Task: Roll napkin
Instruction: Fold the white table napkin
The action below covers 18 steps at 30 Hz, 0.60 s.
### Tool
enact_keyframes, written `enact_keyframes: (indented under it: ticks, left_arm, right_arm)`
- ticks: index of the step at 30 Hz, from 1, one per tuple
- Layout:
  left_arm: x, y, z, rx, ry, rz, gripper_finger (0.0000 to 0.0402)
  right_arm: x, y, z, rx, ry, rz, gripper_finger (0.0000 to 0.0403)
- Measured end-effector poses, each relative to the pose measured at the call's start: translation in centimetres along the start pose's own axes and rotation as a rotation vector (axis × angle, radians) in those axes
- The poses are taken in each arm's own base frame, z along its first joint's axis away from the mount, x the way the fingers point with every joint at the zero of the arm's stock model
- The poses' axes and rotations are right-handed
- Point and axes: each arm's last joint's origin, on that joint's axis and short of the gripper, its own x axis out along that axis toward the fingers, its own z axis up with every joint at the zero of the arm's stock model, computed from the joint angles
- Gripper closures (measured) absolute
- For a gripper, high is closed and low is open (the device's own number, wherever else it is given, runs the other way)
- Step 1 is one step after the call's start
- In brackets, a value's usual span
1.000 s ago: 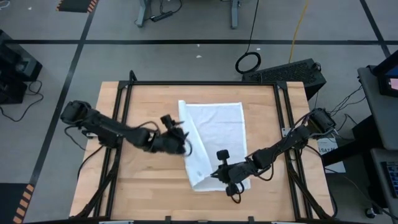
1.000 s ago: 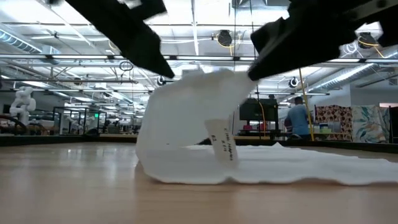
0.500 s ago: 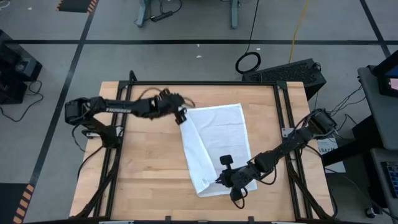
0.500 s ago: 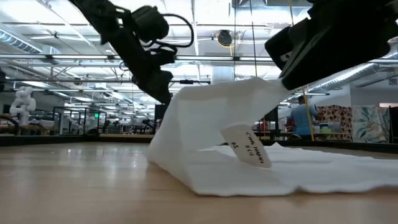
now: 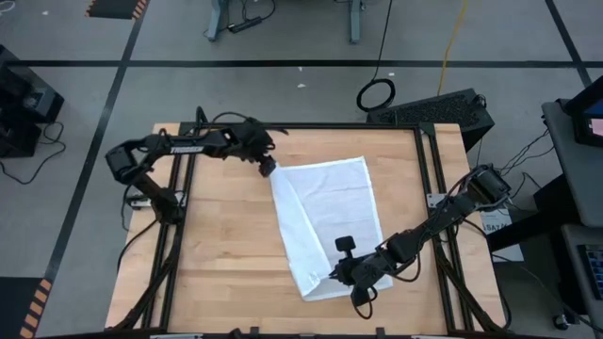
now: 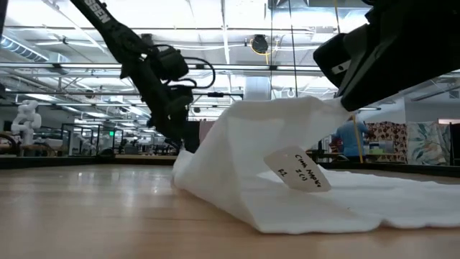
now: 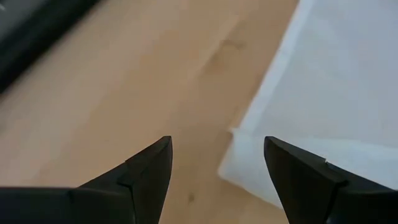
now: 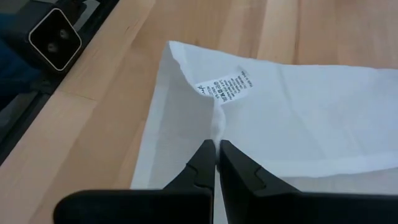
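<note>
The white napkin (image 5: pixel 325 221) lies on the wooden table, its left side folded over into a long strip. My left gripper (image 5: pixel 267 168) stands open at the napkin's far left corner (image 7: pixel 235 134). That corner shows between its two fingers (image 7: pixel 152 165), and no touch is visible. My right gripper (image 5: pixel 337 273) is shut on the napkin near its near edge and holds that part raised like a tent (image 6: pixel 287 122). A small printed label (image 8: pixel 224 87) hangs from the raised cloth. My right gripper pinches a raised ridge of the napkin (image 8: pixel 216 132) between its two fingertips, just beside the label and near the near corner. The fingers come slanting down from the table's right side. The pinched cloth is lifted off the table, and the rest of the napkin (image 6: pixel 402 198) lies flat.
Black metal rails (image 5: pixel 184 188) run along the table's left and right sides (image 5: pixel 443 235). Bare wood (image 5: pixel 226 254) lies left of the napkin. A person (image 6: pixel 348 137) stands far off in the room behind.
My left gripper has swung from beside the napkin's folded left strip toward the table's far edge, rolling as it went, and now stands at the far left corner, still open. The right gripper has barely moved. The raised cloth has shifted a little toward the table's right.
</note>
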Motion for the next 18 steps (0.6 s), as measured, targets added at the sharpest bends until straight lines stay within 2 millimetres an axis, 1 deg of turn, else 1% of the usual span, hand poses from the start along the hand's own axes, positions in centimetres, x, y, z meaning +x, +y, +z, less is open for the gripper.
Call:
enact_keyframes:
  ticks: [3, 9, 12, 15, 18]
  left_arm:
    - [0.7, -0.2, -0.3, 0.0, 0.025, -0.058, 0.0144]
    - [1.5, -0.5, -0.6, 0.011, 0.054, -0.069, 0.0145]
    - [1.8, -0.5, -0.8, 0.029, 0.07, -0.107, 0.0159]
    - [2.3, -0.6, -1.0, 0.055, 0.084, -0.136, 0.0203]
    - [2.3, -1.0, -1.1, 0.09, 0.085, -0.146, 0.028]
  right_arm:
    - [0.0, 0.0, 0.0, -0.001, 0.0, 0.0, 0.0399]
    - [0.0, 0.0, 0.0, -0.005, 0.0, 0.0, 0.0399]
    - [0.0, 0.0, 0.0, -0.005, -0.001, -0.003, 0.0399]
    - [0.0, 0.0, 0.0, -0.005, -0.001, -0.004, 0.0399]
    - [0.0, 0.0, 0.0, -0.004, -0.001, -0.004, 0.0399]
